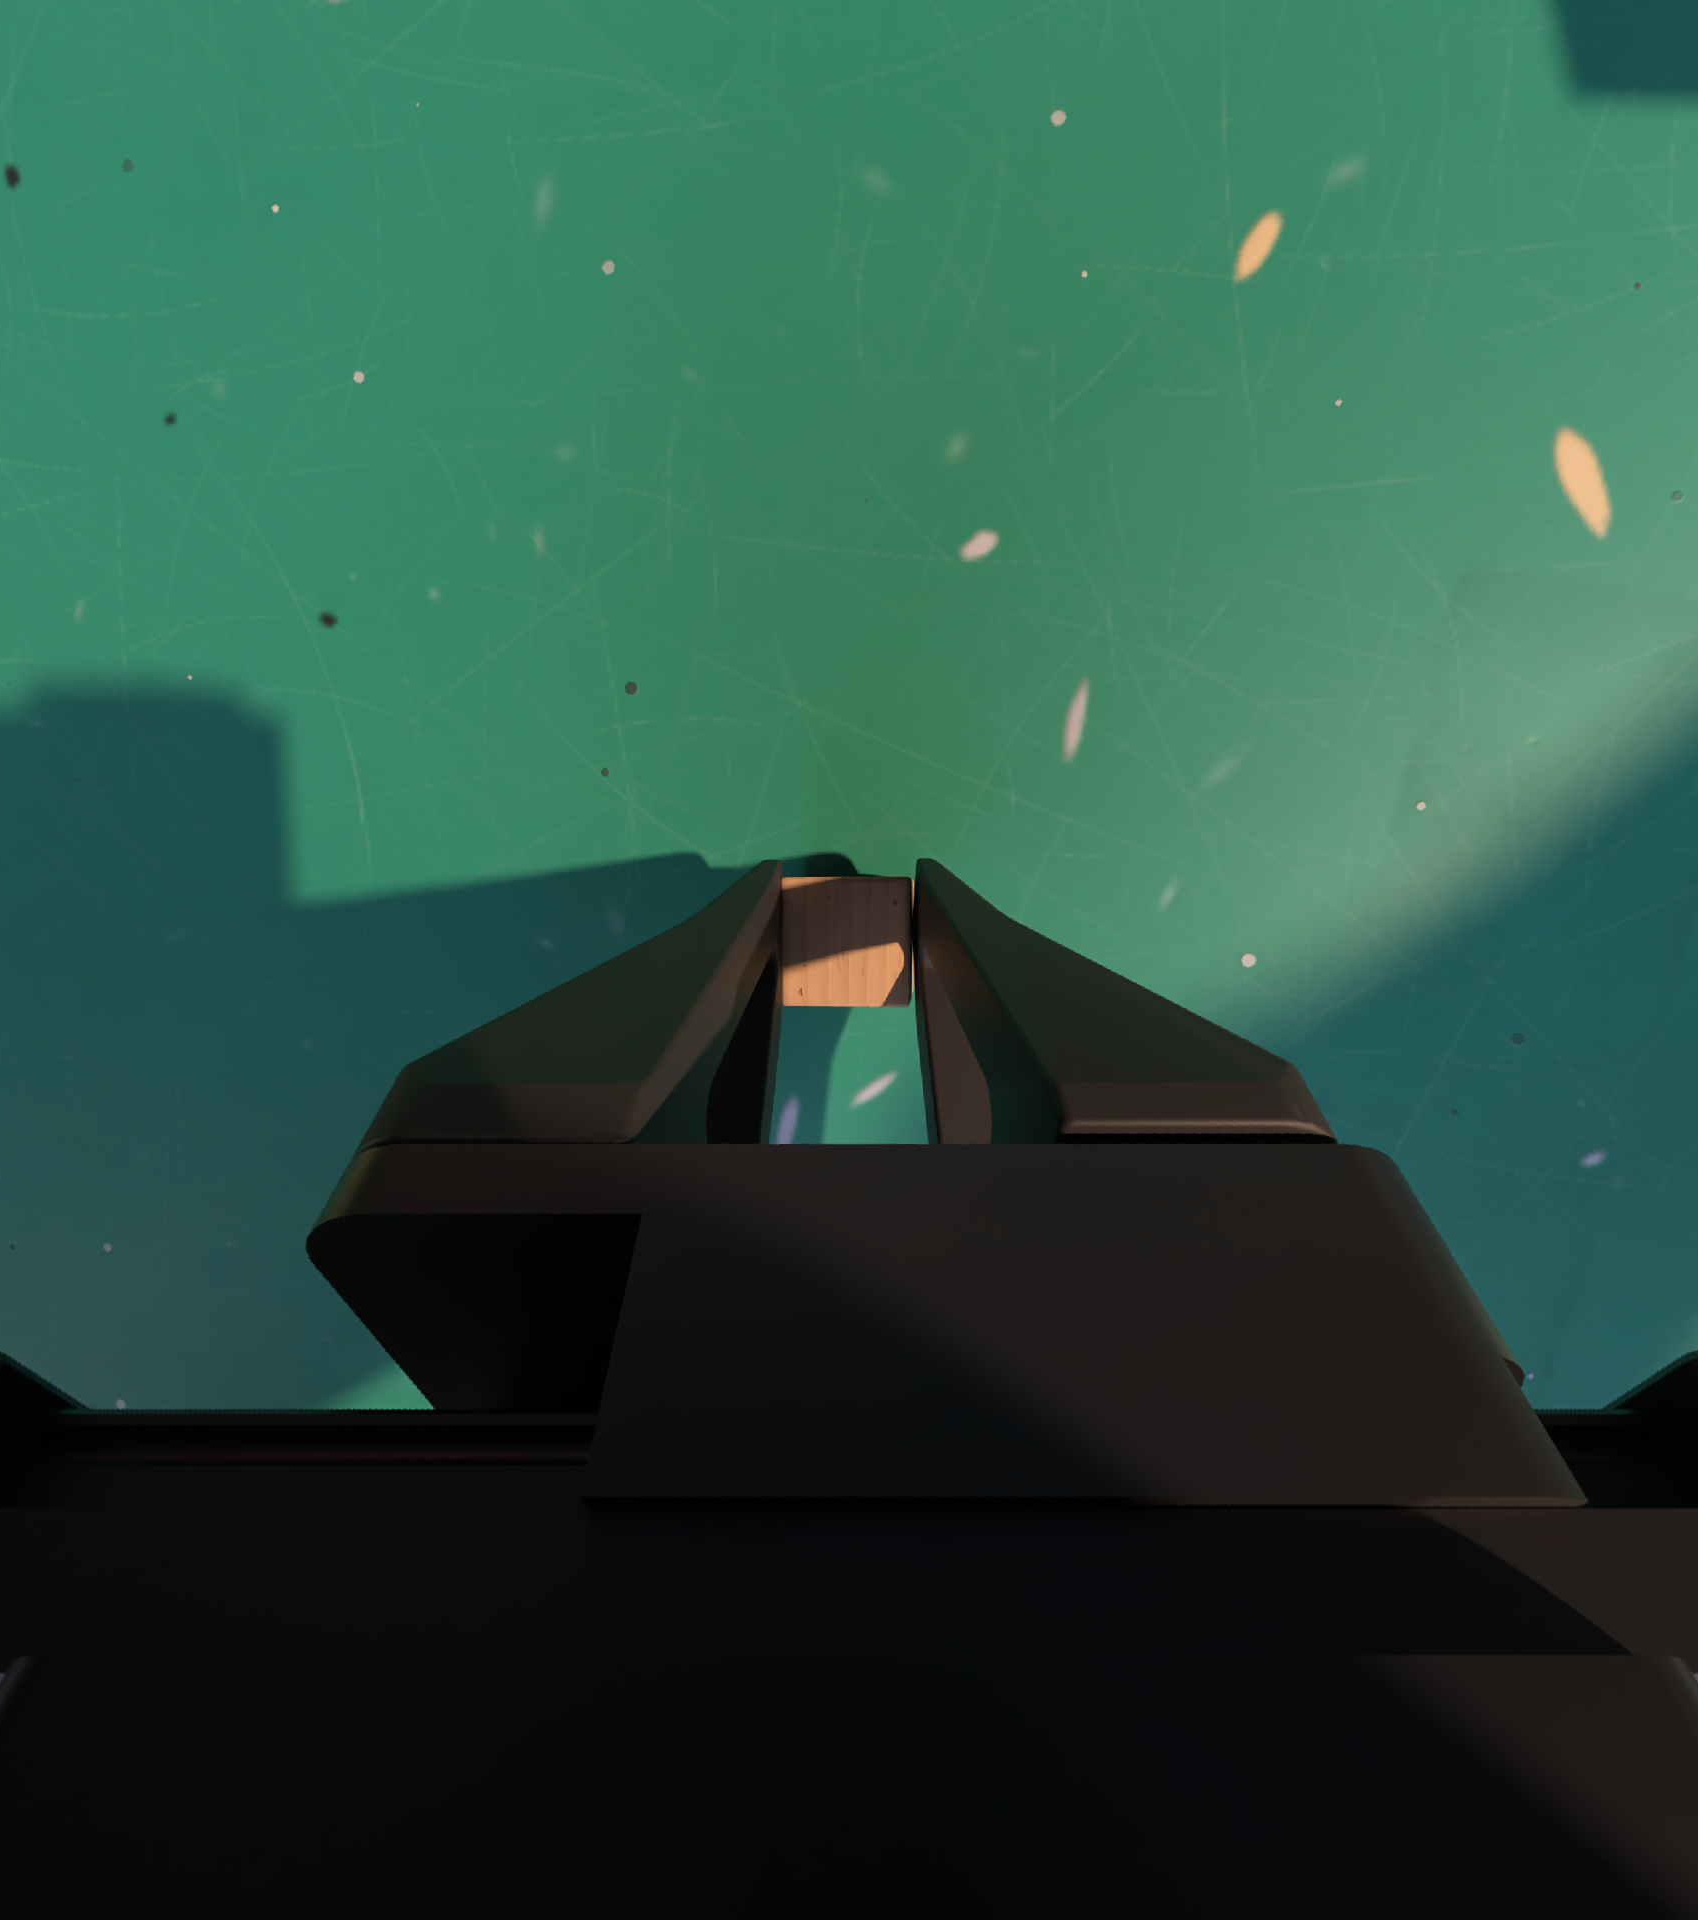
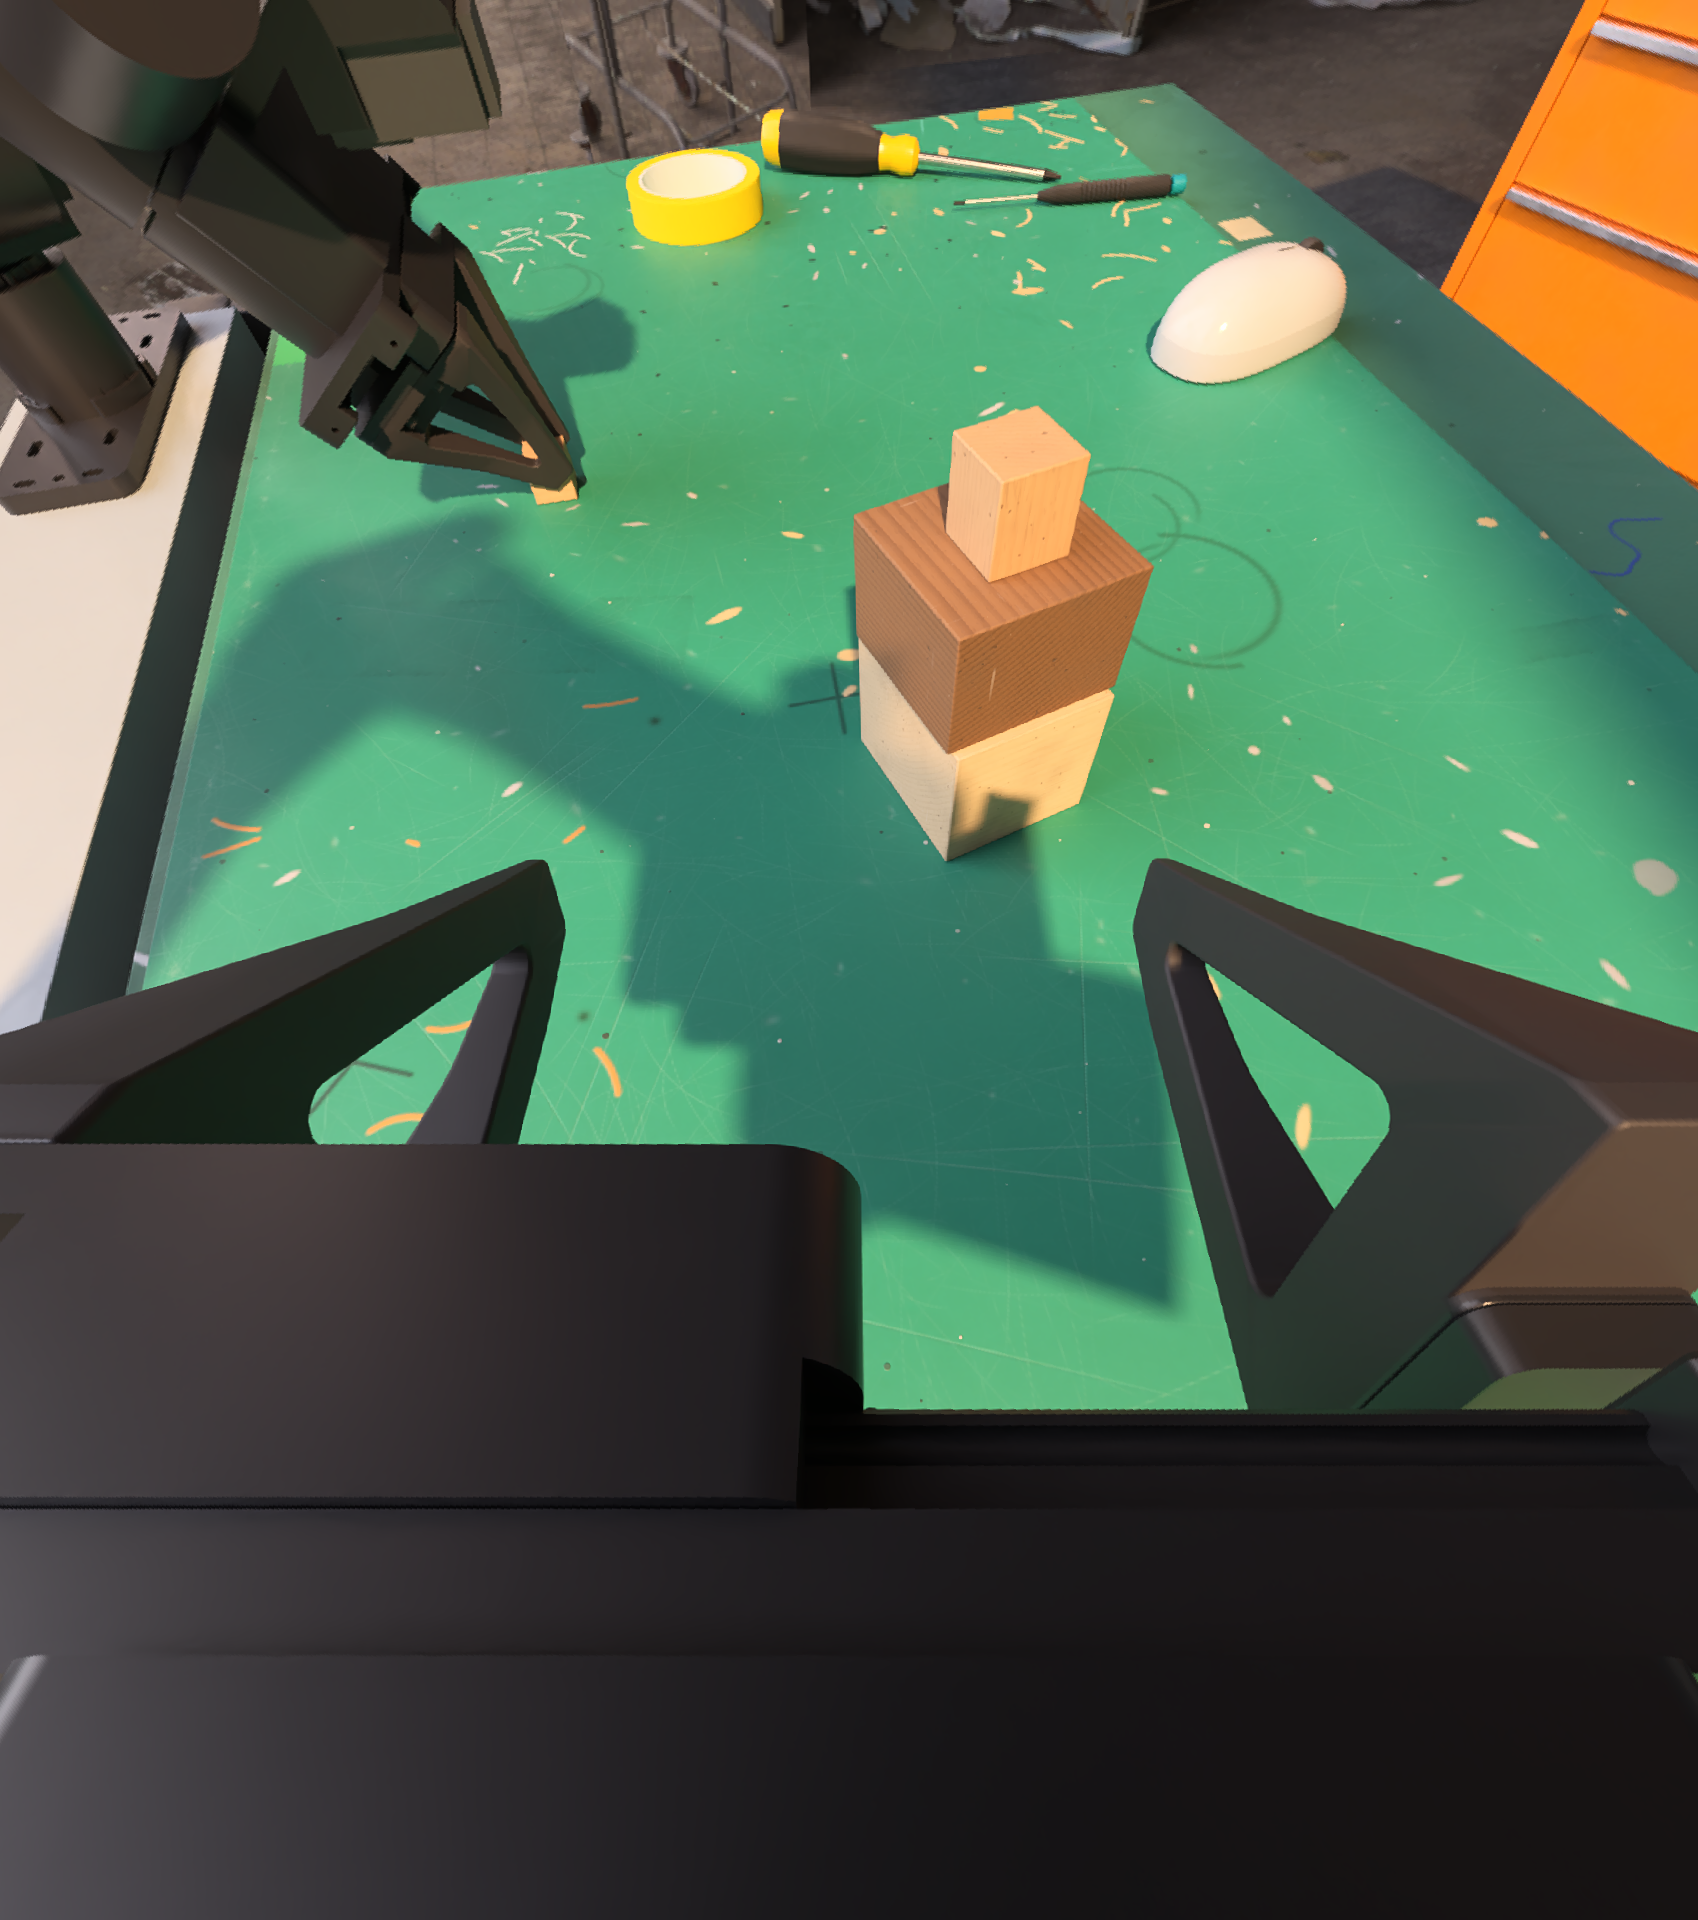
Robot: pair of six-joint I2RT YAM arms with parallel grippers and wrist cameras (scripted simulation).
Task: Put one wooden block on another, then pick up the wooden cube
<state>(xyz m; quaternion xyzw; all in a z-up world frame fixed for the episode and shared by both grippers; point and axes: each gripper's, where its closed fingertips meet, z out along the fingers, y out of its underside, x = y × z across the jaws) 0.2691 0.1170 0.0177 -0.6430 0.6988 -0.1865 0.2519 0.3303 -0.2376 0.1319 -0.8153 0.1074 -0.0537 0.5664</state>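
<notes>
My left gripper [image 1: 847, 883] is shut on a small light wooden cube [image 1: 845, 940] down at the green mat. In the right wrist view the same left gripper [image 2: 554, 468] shows at the mat's far left with the cube [image 2: 555, 491] at its tips; I cannot tell if the cube rests on the mat. A stack stands mid-mat: a pale block [image 2: 990, 774] at the bottom, a dark brown block [image 2: 1011, 623] on it, a small light block [image 2: 1016, 494] on top. My right gripper [image 2: 845, 904] is open and empty, high and short of the stack.
A yellow tape roll [image 2: 694, 195], a yellow-and-black screwdriver [image 2: 886, 154], a thin black screwdriver [image 2: 1084, 192] and a white computer mouse [image 2: 1250, 312] lie at the mat's far end. An orange drawer cabinet [image 2: 1676, 229] stands to the right. The left arm's base [image 2: 66, 416] sits on a white ledge.
</notes>
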